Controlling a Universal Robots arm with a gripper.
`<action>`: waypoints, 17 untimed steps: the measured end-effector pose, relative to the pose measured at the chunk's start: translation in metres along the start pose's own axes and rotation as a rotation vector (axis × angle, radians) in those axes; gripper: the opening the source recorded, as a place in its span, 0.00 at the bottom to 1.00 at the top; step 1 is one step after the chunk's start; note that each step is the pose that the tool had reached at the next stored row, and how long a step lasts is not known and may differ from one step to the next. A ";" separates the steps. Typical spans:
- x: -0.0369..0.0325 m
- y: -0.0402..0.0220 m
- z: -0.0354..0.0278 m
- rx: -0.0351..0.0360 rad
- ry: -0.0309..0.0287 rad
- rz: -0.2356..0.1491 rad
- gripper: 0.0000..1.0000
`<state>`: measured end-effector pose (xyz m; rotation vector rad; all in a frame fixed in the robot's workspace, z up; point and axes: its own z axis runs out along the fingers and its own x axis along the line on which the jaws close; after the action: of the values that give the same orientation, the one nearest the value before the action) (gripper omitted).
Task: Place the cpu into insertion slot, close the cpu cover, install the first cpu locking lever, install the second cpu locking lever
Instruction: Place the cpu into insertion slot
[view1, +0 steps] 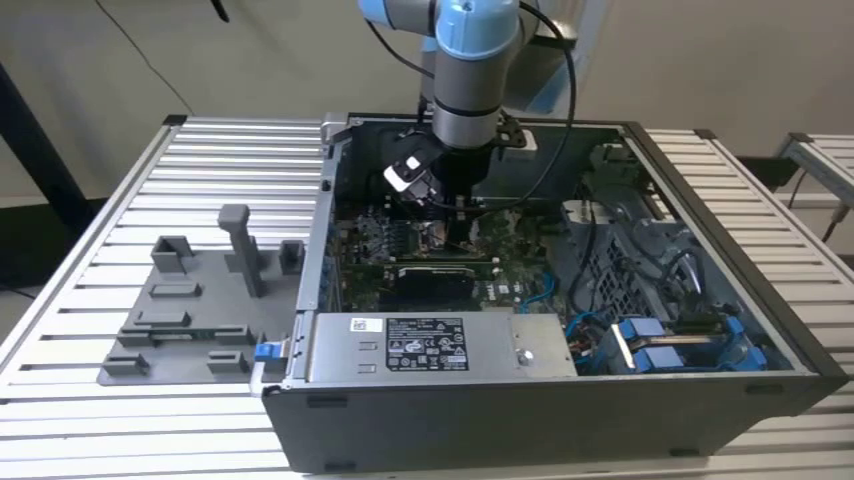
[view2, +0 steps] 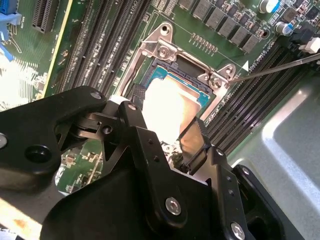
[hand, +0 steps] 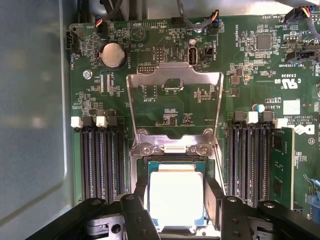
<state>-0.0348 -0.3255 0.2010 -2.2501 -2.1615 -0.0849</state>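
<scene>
grey steel comes first: the computer case lies open in front of me, its silver power supply along the near wall. past that is the green board. the arm reaches straight down into the case, with the gripper low over the board's middle.

the cpu is directly under the gripper, framed between its two black sides. it lies flat in the insertion slot, silvery top up and bright with glare. being square, it has no long axis to speak of. its edges run true with the slot's rim and with the long black memory slots on either side. the gripper sits close against two opposite edges of the chip, but whether it is pinching it or loose of it i cannot tell.

beyond the slot, the cpu cover is open, tipped up and back toward the coin battery, with bare board showing through its cut-out. in the second wrist view a thin steel rod, which i take for a locking lever, stands lifted off the slot's corner. to my eye the chip is seated or nearly so, and the cover is not yet closed.
</scene>
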 end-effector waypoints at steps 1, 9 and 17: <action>0.0000 0.0000 0.0001 -0.0006 -0.0002 0.000 0.54; -0.0001 -0.0010 0.0009 -0.0043 0.0001 0.000 0.54; -0.0008 -0.0010 0.0017 -0.0045 0.0004 0.000 0.54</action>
<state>-0.0357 -0.3262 0.1992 -2.2525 -2.1630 -0.0904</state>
